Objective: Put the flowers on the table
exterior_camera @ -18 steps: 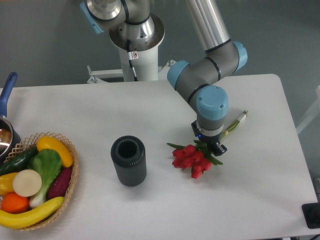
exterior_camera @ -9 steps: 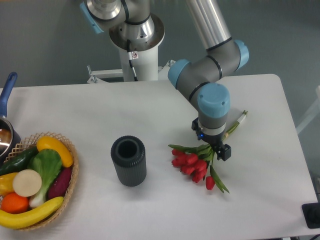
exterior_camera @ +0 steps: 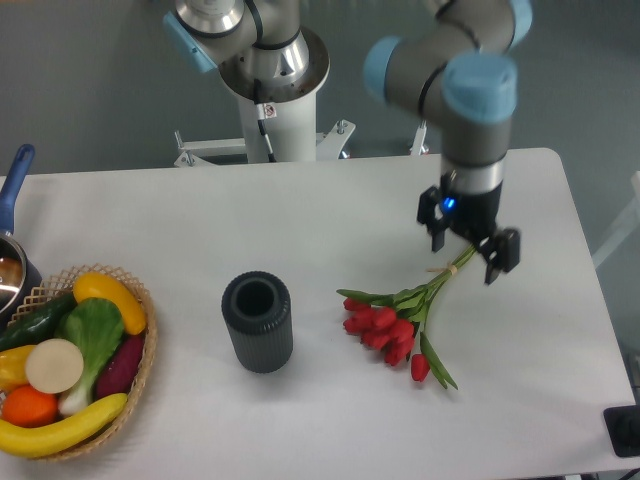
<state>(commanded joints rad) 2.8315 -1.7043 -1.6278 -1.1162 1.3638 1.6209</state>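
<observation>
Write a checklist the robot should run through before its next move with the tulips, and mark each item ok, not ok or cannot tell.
1. Flowers lie flat on the table: ok.
2. Gripper open and above the stem end: ok.
3. Fingers fully clear of the stems: cannot tell.
4. Flowers apart from the vase: ok.
5. Flowers well inside the table's edge: ok.
6. Basket away from the arm's path: ok.

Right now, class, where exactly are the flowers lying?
The flowers lie flat on the white table, right of centre in the camera view, to the right of the dark vase, with stems pointing up-right beneath the open gripper.
</observation>
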